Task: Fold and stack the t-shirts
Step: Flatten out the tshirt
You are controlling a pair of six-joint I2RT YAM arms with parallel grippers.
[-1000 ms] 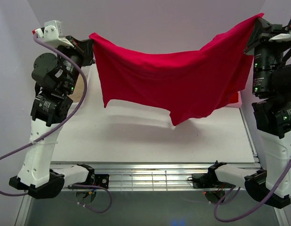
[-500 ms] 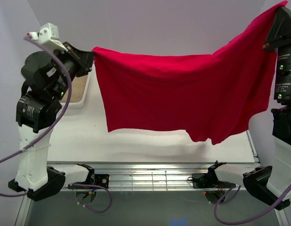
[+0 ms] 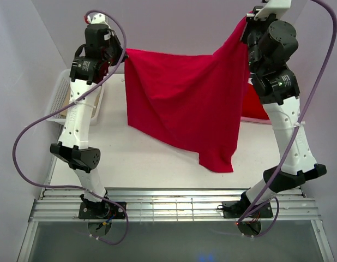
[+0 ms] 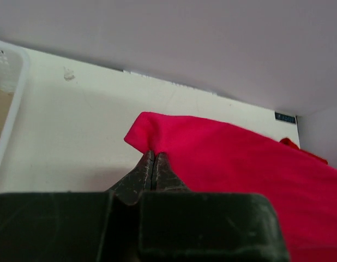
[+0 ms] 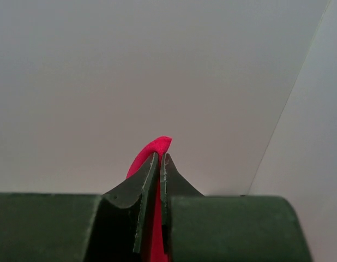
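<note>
A red t-shirt (image 3: 185, 109) is being held spread mid-frame. Its upper-left corner is being pinched by the left gripper (image 4: 153, 156), its upper-right corner by the right gripper (image 5: 160, 159).

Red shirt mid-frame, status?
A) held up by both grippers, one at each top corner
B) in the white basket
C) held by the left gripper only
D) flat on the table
A: the left gripper and the right gripper are each shut on an upper corner of the t-shirt, which hangs spread between them.
</note>
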